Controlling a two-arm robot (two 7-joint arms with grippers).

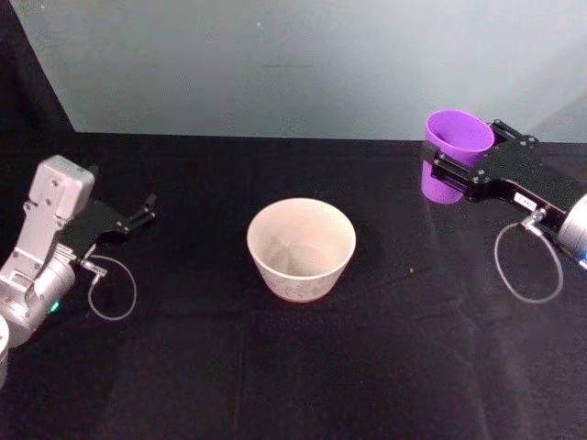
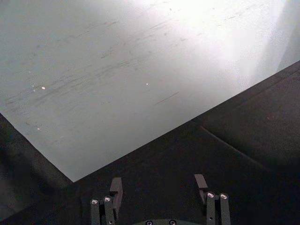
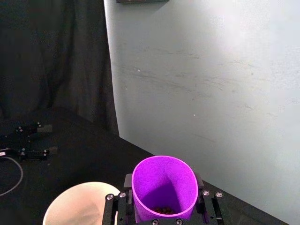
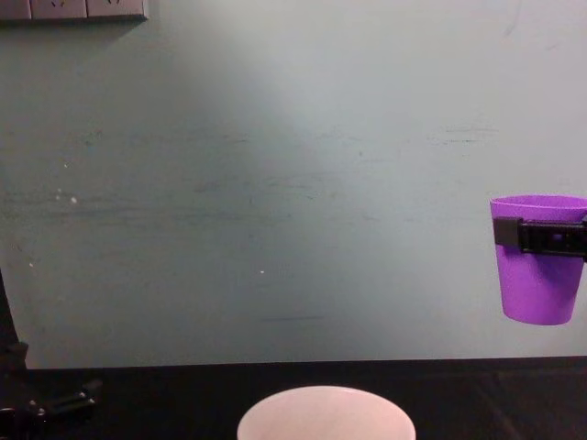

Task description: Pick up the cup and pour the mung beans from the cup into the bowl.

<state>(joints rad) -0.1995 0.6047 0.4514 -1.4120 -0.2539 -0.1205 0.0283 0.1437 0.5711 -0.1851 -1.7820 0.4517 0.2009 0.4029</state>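
Note:
My right gripper (image 1: 451, 158) is shut on the purple cup (image 1: 453, 154) and holds it upright in the air at the right, well above the black table. The chest view shows the cup (image 4: 538, 259) raised clear of the table. Inside the cup (image 3: 164, 187) a few dark mung beans (image 3: 162, 210) lie at the bottom, between my right gripper (image 3: 163, 199) fingers. The white bowl (image 1: 301, 248) stands at the table's middle, to the left of the cup, and looks empty; its rim shows low (image 4: 326, 414) and near the cup (image 3: 79, 204). My left gripper (image 1: 145, 211) rests open at the left, holding nothing.
A black cloth covers the table (image 1: 275, 367). A pale wall (image 4: 275, 183) stands behind its far edge. Loose cables loop beside each wrist (image 1: 115, 289) (image 1: 527, 266).

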